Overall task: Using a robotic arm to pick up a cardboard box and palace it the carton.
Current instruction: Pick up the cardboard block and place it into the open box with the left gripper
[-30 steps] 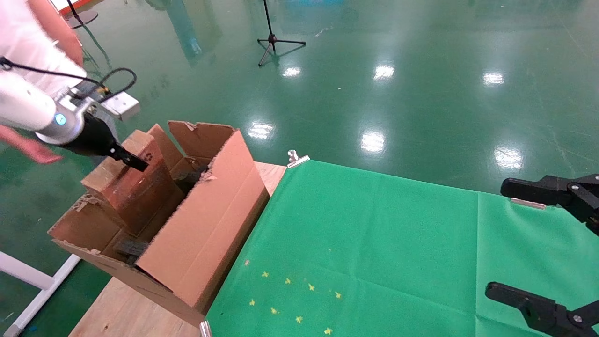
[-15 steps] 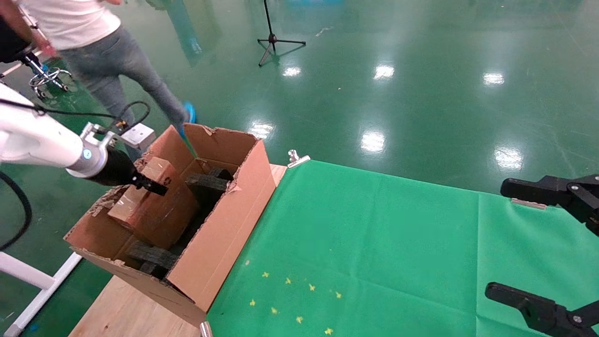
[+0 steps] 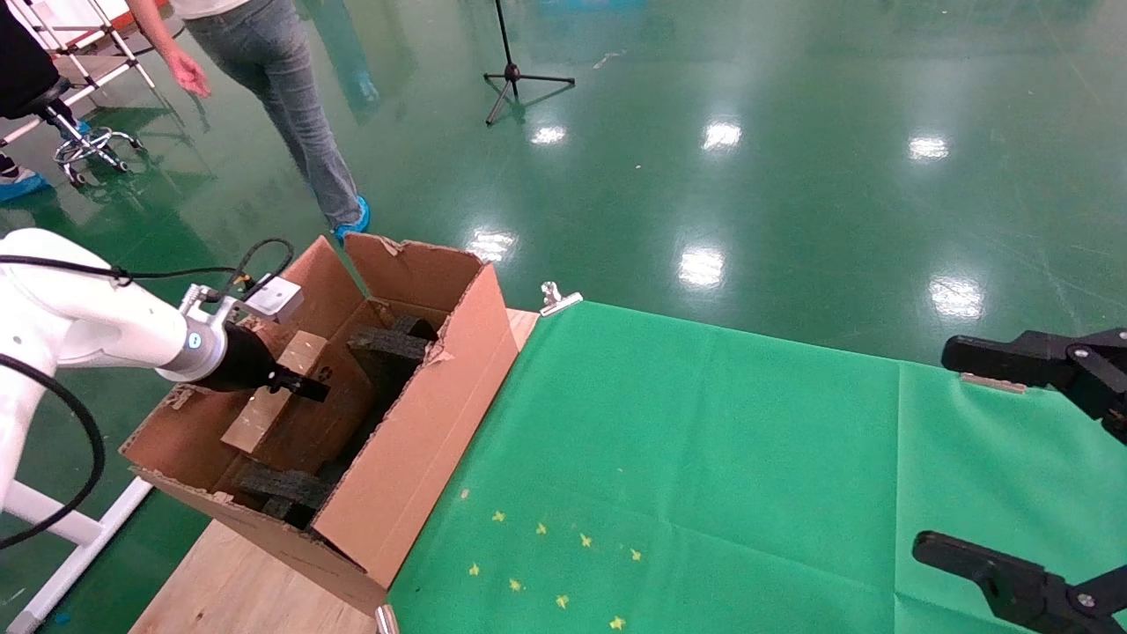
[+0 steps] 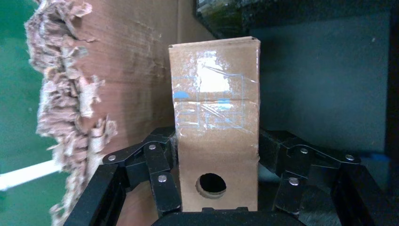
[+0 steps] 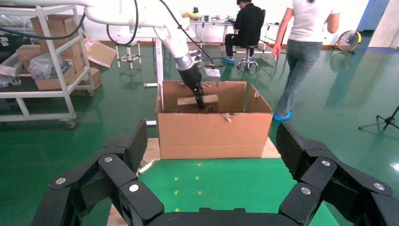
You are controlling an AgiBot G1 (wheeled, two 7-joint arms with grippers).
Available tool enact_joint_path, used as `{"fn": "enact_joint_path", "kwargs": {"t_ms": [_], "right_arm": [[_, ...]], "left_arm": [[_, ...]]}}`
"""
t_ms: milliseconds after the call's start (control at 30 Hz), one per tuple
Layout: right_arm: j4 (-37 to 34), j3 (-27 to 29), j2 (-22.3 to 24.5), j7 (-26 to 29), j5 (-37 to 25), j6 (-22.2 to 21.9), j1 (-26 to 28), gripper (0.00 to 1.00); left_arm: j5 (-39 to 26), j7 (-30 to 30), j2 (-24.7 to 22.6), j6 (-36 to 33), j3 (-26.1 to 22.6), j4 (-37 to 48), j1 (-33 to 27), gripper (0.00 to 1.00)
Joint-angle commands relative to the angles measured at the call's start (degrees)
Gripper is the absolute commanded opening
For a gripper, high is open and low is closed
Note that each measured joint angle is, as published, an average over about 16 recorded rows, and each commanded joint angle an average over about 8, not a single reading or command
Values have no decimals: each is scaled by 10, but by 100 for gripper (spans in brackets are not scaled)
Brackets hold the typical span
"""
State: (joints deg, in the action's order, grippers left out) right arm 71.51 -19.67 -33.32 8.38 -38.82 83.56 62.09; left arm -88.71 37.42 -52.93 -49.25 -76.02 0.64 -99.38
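The white robotic arm [image 3: 79,326] reaches in from the left, and its black left gripper [image 3: 299,385] is shut on the cardboard box [image 3: 260,414]. The box is held inside the carton [image 3: 423,440], beside the dark foam blocks [image 3: 387,345]. In the left wrist view the fingers [image 4: 162,160] clamp both sides of the taped box [image 4: 214,94], with its round hole facing the camera. The right wrist view shows the carton [image 5: 211,132] from the front, with the left gripper [image 5: 200,101] and the box [image 5: 188,100] inside it. My right gripper [image 3: 977,453] is open and empty at the right edge of the table.
A green cloth [image 3: 704,440] covers most of the table, and bare wood [image 3: 229,581] shows under the carton. A person [image 3: 282,88] walks on the floor behind the carton. A stool [image 3: 79,141] and a tripod stand [image 3: 511,70] are farther back.
The left gripper has lowered the box deeper into the carton. The carton has settled from a tilt. The person has walked toward the right.
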Motion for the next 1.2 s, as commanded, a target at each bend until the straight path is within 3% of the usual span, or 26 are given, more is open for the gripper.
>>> {"fn": "enact_joint_path", "kwargs": {"t_ms": [33, 67, 100, 1000, 1200], "right_arm": [[0, 0, 0, 0, 0, 0, 0, 100], [0, 0, 0, 0, 0, 0, 0, 100], [0, 0, 0, 0, 0, 0, 0, 100], [0, 0, 0, 0, 0, 0, 0, 100], [0, 0, 0, 0, 0, 0, 0, 100]], "left_arm": [[5, 3, 0, 5, 4, 0, 6, 90], [7, 3, 0, 7, 5, 1, 7, 98], [8, 4, 0, 8, 6, 1, 8, 100], [1, 0, 0, -1, 1, -1, 1, 100], [6, -28, 7, -2, 4, -30, -21, 100]]}}
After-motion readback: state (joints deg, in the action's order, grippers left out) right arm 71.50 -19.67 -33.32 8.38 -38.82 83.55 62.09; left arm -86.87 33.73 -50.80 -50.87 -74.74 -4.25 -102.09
